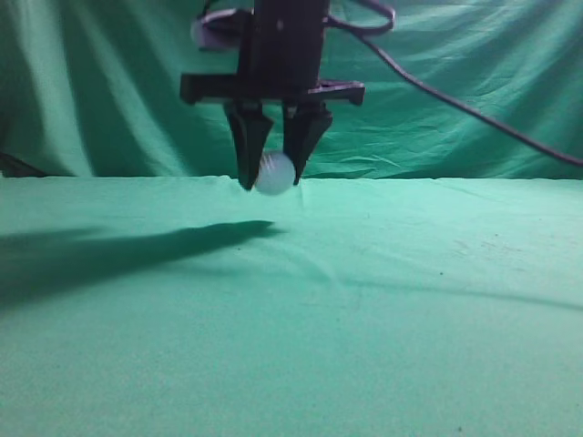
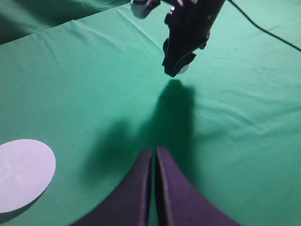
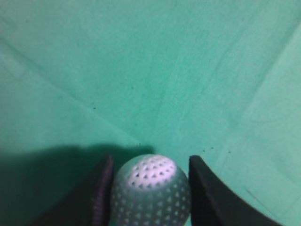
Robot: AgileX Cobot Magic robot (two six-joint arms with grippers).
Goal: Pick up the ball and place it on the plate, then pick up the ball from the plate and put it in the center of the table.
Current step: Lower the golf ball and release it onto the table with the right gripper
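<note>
The white dimpled ball (image 3: 150, 190) sits between the two black fingers of my right gripper (image 3: 149, 188), which is shut on it. In the exterior view this gripper (image 1: 271, 177) hangs fingers-down near the middle and holds the ball (image 1: 274, 173) just above the green table (image 1: 364, 309). The left wrist view shows the same gripper and ball (image 2: 182, 69) from afar, with their shadow right beneath. The white round plate (image 2: 23, 174) lies flat at the lower left of that view, bare. My left gripper (image 2: 154, 151) is shut and empty, low over the cloth.
A draped green backdrop (image 1: 474, 100) rises behind the table's far edge. A black cable (image 1: 455, 105) runs from the right arm to the right. A long shadow (image 1: 109, 250) lies on the left of the table. The cloth has slight wrinkles.
</note>
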